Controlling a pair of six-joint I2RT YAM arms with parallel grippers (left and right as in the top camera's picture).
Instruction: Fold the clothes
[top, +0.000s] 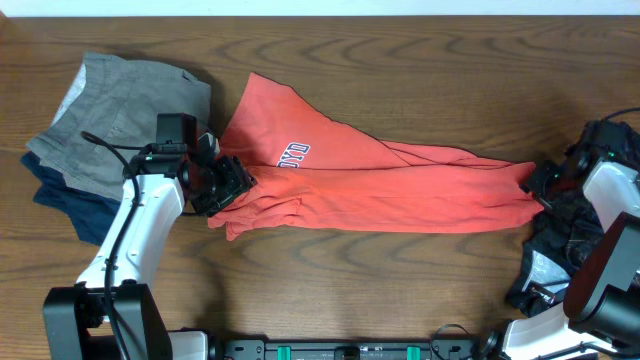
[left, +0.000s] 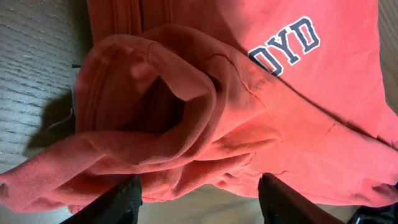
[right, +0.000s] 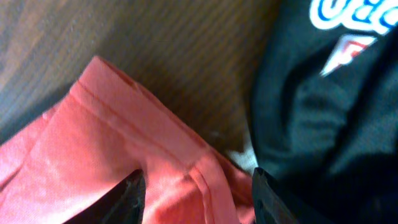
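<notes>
**Item: coral-red T-shirt**. It lay drawn out in a long band across the middle of the surface. Navy-and-white lettering showed toward the left end.

**Your left pincer** sat at the shirt's left end. Its jaws were partly open above a thick bunched fold.

**Your right pincer** sat at the right end. Its jaws were closed partway on the stitched hem.

**Also logged:**
- A grey garment lay over a navy garment at the far-left corner.
- A black garment lay by the right edge.
</notes>
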